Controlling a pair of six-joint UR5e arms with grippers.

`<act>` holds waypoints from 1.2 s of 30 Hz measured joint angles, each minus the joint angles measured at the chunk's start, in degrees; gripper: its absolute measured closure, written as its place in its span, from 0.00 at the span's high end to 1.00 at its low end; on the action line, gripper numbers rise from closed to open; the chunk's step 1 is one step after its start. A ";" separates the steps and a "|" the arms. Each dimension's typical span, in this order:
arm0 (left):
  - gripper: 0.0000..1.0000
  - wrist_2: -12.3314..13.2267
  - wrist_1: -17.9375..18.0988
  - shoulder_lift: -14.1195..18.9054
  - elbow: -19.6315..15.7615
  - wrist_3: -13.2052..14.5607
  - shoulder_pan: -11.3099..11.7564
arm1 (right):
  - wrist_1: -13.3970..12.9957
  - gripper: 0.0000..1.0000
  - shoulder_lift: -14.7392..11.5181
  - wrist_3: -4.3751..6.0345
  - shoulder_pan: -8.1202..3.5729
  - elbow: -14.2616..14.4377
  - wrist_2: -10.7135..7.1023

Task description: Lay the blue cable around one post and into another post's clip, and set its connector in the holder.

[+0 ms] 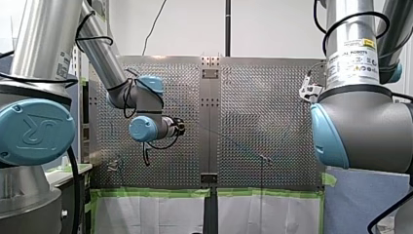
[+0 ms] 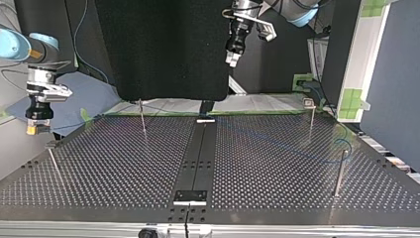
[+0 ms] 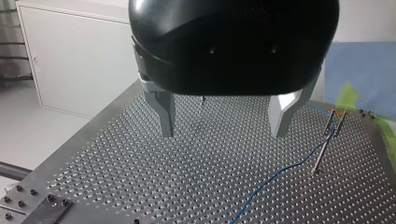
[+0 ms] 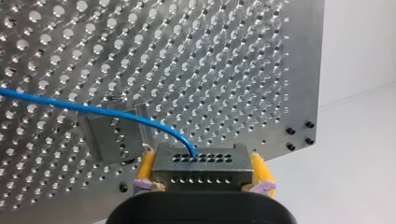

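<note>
Both arms are silver tubes with light-blue joint caps (image 1: 36, 131) and loose black cables (image 1: 127, 100). Left arm (image 1: 104, 56) is at frame left. Right arm (image 1: 360, 126) at frame right carries a white label (image 1: 353, 61) with a yellow strip. Left hand (image 3: 223, 133) has a glossy black shell and grey metal fingers (image 3: 166, 112). Right hand (image 4: 203, 158) has a black body and yellow pads (image 4: 145, 165).

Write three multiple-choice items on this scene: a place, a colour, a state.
1. Where is the connector? A. between my right tool's pads B. in a holder C. on the floor
2. The cable's colour? A. red B. blue C. green
3. My left tool is: A. shut on the cable B. shut, empty C. open
Answers: A, the yellow pads clamp it; B, the wire leaving the connector is blue; C, its fingers stand wide apart with nothing between.
</note>
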 joint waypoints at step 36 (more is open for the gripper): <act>1.00 1.13 -1.76 -0.01 0.01 0.31 1.90 | 11.80 0.00 5.09 -5.08 -0.09 -8.03 -5.64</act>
